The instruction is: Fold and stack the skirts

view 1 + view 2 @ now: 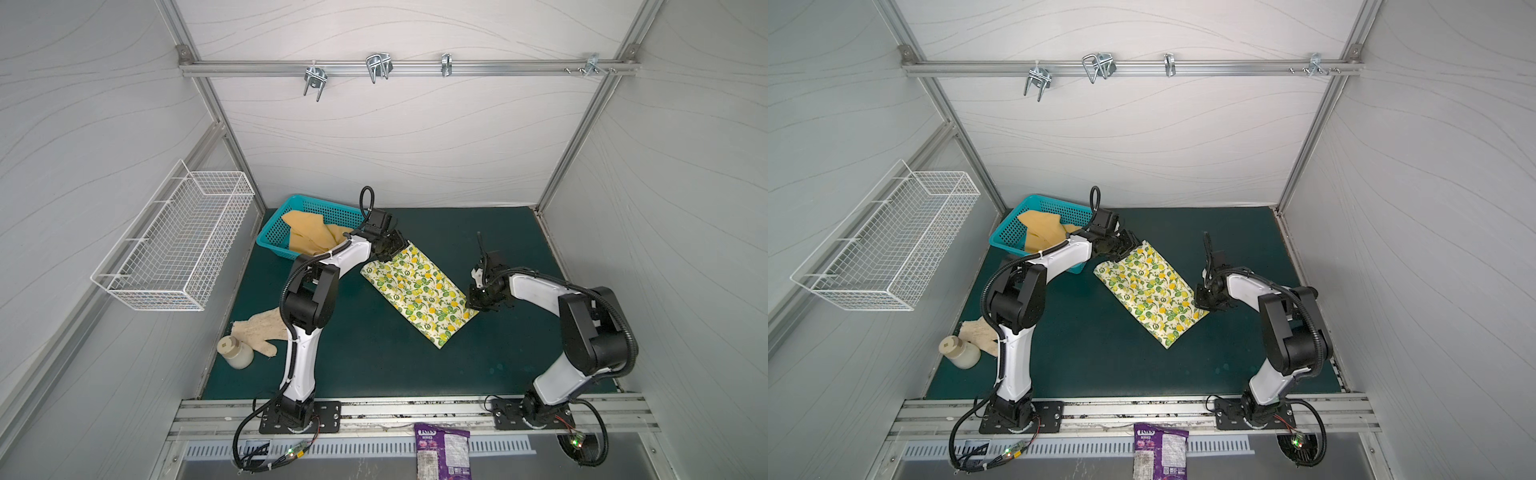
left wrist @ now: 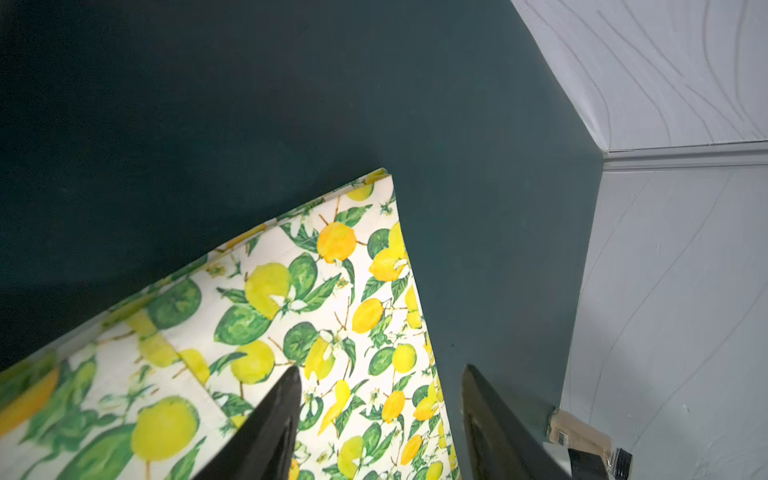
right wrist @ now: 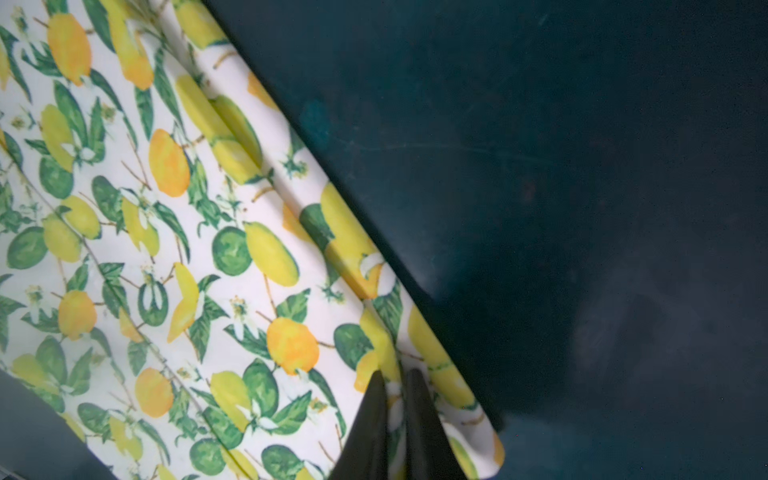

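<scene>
**Lemon skirt.** The lemon skirt (image 1: 419,293) lies folded in a long strip, flat on the green desk (image 1: 374,361) near its middle. It runs slantwise from the far left to the near right in both top views.

**Mustard skirt.** The mustard skirt (image 1: 307,239) sits crumpled in the teal basket (image 1: 270,235) at the far left of the desk. It lies within the near rim. It is well apart from the lemon skirt.

**Left pincer.** The left pincer (image 2: 382,368) is at the far end of the lemon skirt, with its jaws spread. We see one finger (image 2: 274,415) above the print and the other above bare desk just past the cloth's edge. It holds nothing.

**Right pincer.** The right pincer (image 3: 395,374) is at the strip's right-hand edge, near the near corner. Its jaws are pressed nearly together, pinching a raised ridge of the lemon skirt.

**Other items.** A rag (image 1: 259,332) and a bottle (image 1: 237,353) lie at the near left.
</scene>
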### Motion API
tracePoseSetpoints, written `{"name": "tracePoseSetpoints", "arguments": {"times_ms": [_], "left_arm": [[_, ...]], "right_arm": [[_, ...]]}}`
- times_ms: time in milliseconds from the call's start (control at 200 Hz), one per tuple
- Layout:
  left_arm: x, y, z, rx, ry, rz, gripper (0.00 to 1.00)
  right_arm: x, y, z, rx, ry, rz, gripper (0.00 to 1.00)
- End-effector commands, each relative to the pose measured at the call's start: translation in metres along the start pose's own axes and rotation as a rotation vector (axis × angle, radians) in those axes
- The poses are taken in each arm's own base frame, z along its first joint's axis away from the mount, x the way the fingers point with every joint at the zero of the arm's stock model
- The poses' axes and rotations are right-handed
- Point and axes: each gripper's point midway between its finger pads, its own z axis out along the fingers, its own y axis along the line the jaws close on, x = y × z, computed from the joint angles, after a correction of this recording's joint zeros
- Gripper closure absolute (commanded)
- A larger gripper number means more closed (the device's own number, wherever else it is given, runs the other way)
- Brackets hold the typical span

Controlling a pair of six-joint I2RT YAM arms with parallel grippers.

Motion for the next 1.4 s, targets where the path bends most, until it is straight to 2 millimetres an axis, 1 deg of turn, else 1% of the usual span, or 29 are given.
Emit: {"name": "tracePoseSetpoints", "arguments": {"times_ms": [0, 165, 275, 400, 535, 560, 590, 610, 635, 655, 670, 680, 695, 725, 745, 785, 810, 865, 881, 896, 901, 911, 1021, 1176, 1291, 1396], "left_arm": [[-0.005, -0.017, -0.016, 0.05, -0.043, 0.029, 0.37], [0.001, -0.016, -0.024, 0.057, -0.045, 0.042, 0.37], [0.005, -0.015, -0.027, 0.057, -0.044, 0.047, 0.37], [0.012, -0.012, -0.029, 0.058, -0.035, 0.05, 0.36], [0.018, -0.009, -0.035, 0.062, -0.034, 0.053, 0.36], [0.018, -0.01, -0.037, 0.065, -0.036, 0.054, 0.31], [0.02, -0.011, -0.039, 0.071, -0.035, 0.056, 0.3], [0.021, -0.012, -0.041, 0.076, -0.036, 0.057, 0.25], [0.022, -0.012, -0.043, 0.08, -0.033, 0.058, 0.24], [0.023, -0.013, -0.045, 0.084, -0.034, 0.058, 0.19], [0.024, -0.013, -0.046, 0.086, -0.034, 0.059, 0.18], [0.024, -0.013, -0.047, 0.089, -0.035, 0.061, 0.17], [0.025, -0.014, -0.049, 0.092, -0.034, 0.063, 0.13], [0.027, -0.015, -0.052, 0.098, -0.034, 0.066, 0.11], [0.029, -0.015, -0.054, 0.101, -0.034, 0.068, 0.07], [0.031, -0.015, -0.058, 0.106, -0.033, 0.074, 0.06], [0.033, -0.015, -0.06, 0.106, -0.033, 0.078, 0.02], [0.037, -0.012, -0.063, 0.1, -0.031, 0.09, 0.01], [0.037, -0.012, -0.064, 0.098, -0.03, 0.094, 0.01], [0.038, -0.01, -0.064, 0.093, -0.028, 0.096, 0.01], [0.039, -0.009, -0.065, 0.092, -0.027, 0.097, 0.01], [0.039, -0.009, -0.065, 0.09, -0.026, 0.1, 0.01], [0.046, 0.002, -0.063, 0.066, -0.018, 0.116, 0.01], [0.056, 0.021, -0.049, 0.035, 0.002, 0.106, 0.01], [0.059, 0.036, -0.043, 0.0, -0.004, 0.093, 0.01], [0.061, 0.048, -0.038, -0.036, -0.012, 0.089, 0.01]], "right_arm": [[-0.008, -0.006, -0.003, 0.03, -0.007, -0.004, 0.87], [-0.011, -0.007, -0.004, 0.04, -0.01, -0.005, 0.87], [-0.013, -0.007, -0.005, 0.042, -0.015, -0.007, 0.83], [-0.015, -0.01, -0.006, 0.053, -0.021, -0.003, 0.83], [-0.022, -0.012, -0.015, 0.059, -0.045, 0.007, 0.83], [-0.023, -0.012, -0.018, 0.058, -0.053, 0.007, 0.81], [-0.025, -0.011, -0.022, 0.055, -0.064, 0.006, 0.8], [-0.025, -0.01, -0.024, 0.055, -0.068, 0.008, 0.78], [-0.027, -0.008, -0.028, 0.047, -0.076, 0.005, 0.75], [-0.027, -0.006, -0.031, 0.04, -0.081, 0.002, 0.73], [-0.027, -0.005, -0.033, 0.036, -0.085, -0.001, 0.7], [-0.027, -0.004, -0.034, 0.031, -0.087, 0.002, 0.68], [-0.027, -0.002, -0.036, 0.022, -0.09, 0.002, 0.65], [-0.027, 0.001, -0.04, 0.006, -0.097, 0.005, 0.58], [-0.026, 0.004, -0.042, -0.005, -0.103, 0.005, 0.52], [-0.024, 0.008, -0.046, -0.023, -0.109, 0.006, 0.44], [-0.023, 0.011, -0.05, -0.034, -0.116, 0.004, 0.38], [-0.018, 0.018, -0.054, -0.056, -0.114, -0.004, 0.28], [-0.016, 0.019, -0.054, -0.061, -0.111, -0.006, 0.21], [-0.014, 0.022, -0.056, -0.068, -0.112, -0.01, 0.06], [-0.014, 0.022, -0.056, -0.068, -0.111, -0.01, 0.03], [-0.013, 0.023, -0.056, -0.071, -0.11, -0.011, 0.01], [-0.001, 0.035, -0.06, -0.098, -0.104, -0.031, 0.01], [0.011, 0.047, -0.059, -0.126, -0.104, -0.039, 0.01], [0.015, 0.051, -0.051, -0.143, -0.087, -0.034, 0.01], [0.016, 0.048, -0.04, -0.137, -0.063, -0.026, 0.01]]}}
